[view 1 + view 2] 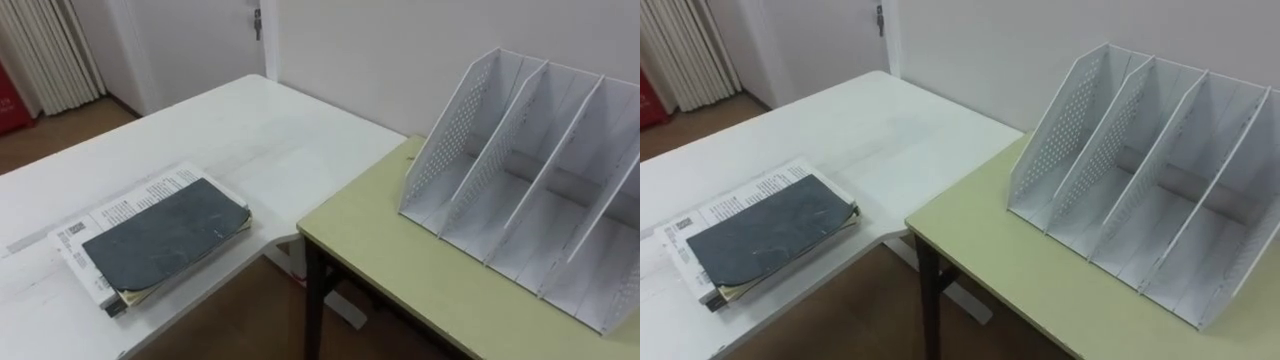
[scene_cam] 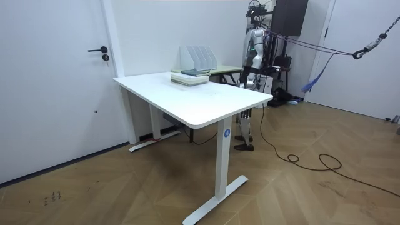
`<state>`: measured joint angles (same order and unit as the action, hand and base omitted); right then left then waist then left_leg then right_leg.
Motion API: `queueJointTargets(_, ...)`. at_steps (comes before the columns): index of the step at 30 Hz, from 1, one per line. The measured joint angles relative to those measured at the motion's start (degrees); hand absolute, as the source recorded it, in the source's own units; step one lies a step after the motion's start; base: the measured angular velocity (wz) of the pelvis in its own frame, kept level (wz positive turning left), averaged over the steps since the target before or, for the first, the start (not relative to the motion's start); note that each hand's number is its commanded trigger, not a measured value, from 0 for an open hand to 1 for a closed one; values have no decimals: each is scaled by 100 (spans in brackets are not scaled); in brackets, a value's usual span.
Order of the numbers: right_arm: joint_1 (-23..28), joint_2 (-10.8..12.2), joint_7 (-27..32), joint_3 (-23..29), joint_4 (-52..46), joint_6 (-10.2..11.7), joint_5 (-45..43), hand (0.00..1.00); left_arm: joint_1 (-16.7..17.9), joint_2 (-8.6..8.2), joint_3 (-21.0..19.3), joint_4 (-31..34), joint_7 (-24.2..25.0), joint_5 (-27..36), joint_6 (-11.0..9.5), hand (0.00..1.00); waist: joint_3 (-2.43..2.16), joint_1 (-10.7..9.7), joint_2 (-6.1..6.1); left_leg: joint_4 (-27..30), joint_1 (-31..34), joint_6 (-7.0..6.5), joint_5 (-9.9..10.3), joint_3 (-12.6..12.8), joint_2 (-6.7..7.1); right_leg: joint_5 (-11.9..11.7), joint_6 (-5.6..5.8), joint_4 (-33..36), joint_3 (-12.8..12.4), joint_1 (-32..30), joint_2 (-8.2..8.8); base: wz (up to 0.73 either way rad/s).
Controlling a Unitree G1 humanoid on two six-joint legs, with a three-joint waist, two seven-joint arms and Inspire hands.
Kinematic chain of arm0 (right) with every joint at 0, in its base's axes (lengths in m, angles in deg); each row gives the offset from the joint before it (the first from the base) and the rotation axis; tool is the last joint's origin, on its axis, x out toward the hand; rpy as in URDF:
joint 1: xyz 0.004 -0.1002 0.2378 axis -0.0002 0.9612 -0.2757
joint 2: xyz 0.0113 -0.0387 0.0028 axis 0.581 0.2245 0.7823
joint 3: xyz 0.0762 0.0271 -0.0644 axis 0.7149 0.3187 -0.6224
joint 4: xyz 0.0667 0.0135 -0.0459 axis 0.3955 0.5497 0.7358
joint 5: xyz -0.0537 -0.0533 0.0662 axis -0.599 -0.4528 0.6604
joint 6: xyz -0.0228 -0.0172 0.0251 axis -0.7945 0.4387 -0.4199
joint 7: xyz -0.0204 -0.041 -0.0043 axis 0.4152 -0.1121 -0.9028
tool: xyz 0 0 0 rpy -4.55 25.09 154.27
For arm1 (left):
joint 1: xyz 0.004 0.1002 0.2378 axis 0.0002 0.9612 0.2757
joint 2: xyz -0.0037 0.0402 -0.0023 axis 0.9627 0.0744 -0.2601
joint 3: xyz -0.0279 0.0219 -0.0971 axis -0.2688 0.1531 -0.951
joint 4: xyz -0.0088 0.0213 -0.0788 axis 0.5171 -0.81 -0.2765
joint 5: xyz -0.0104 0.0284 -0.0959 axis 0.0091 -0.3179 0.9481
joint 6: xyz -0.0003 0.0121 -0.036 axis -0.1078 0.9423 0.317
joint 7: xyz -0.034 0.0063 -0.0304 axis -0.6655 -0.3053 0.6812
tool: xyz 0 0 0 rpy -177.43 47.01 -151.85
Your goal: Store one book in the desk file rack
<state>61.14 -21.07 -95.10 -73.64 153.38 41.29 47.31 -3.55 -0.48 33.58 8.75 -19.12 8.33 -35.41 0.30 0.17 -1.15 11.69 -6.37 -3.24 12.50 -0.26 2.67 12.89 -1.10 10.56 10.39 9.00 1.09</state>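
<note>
We stand at the corner where the white bench [image 1: 250, 130] meets the pale green bench [image 1: 400, 265], and the coming move turns on which side the book is on. The flat, dark grey book [image 1: 165, 238] lies in the lower left of the eye views, on top of a white printed book [image 1: 135, 200], near the front edge of the white bench. Its long axis runs from the lower left of the frame up towards the right, roughly pointing at the rack. The slanted white file rack with perforated walls [image 1: 450, 135] stands at the right of the frame on the green bench, its compartments empty and open towards us, well apart from the book across the gap between the benches.

In the room view the left hand [image 2: 245, 79] and the right hand [image 2: 265, 79] hang low by the body, and we cannot tell how either is set. Neither touches the book. We judge the left hand the nearer one, with a carry across to the right after the grasp.
</note>
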Motion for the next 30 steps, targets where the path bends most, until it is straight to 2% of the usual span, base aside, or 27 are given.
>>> queueJointTargets(5, -24, -4, 75, 33, -6, 74, 3, 0, -167, 4, -5, 194, -77, -469, -160, 0, 11, -5, -9, -7, -19, 3, 4, 8, 0, 8, 2, -4, -8, -19, 31, 0)
queueJointTargets(12, -110, -24, 98, 31, -19, 226, -6, 0, -181, 60, 9, 797, -307, -876, -178, 0, 10, -53, -13, 7, 93, 2, 2, 10, 0, 3, -2, 13, -4, -138, 31, 0)
queueJointTargets(16, -111, -40, 232, -14, -55, 417, -6, 0, -282, 65, 47, 1268, -570, -888, -414, 0, 10, -144, -12, -12, 97, 1, 2, 44, 3, 1, -1, 23, -10, -139, 19, -1)
queueJointTargets(19, -108, -40, 301, -9, -55, 450, -15, 0, -316, -19, 56, 1726, -608, -931, -585, 0, -2, -175, -28, -38, 86, 1, 1, 99, 0, 2, 1, 32, -50, -128, 0, -8)
queueJointTargets(22, -128, -39, 312, 20, -90, 450, -39, 0, -342, -95, 336, 2011, -604, -934, -753, 0, -5, -285, -26, -40, 76, 0, 1, 105, 3, 3, 3, 17, -69, -109, -1, -1)
queueJointTargets(27, -200, -45, 316, 43, -119, 533, -143, 0, -372, -118, 783, 2325, -506, -1212, -740, 0, 20, -489, -31, -28, 72, 1, 0, 110, 3, 2, 1, 8, -78, -105, -7, 0)
queueJointTargets(29, -227, -52, 299, 40, -115, 553, -254, 0, -374, -51, 1054, 2885, -415, -1522, -742, 0, 53, -504, -26, -33, 92, 1, 0, 123, -1, 7, 5, -7, -79, -159, -6, 2)
queueJointTargets(30, -233, -52, 291, 40, -116, 554, -271, 0, -378, -48, 1100, 3044, -402, -1620, -743, 0, 54, -499, -22, -38, 100, 1, 1, 123, -4, 11, 8, -12, -82, -179, -6, 0)
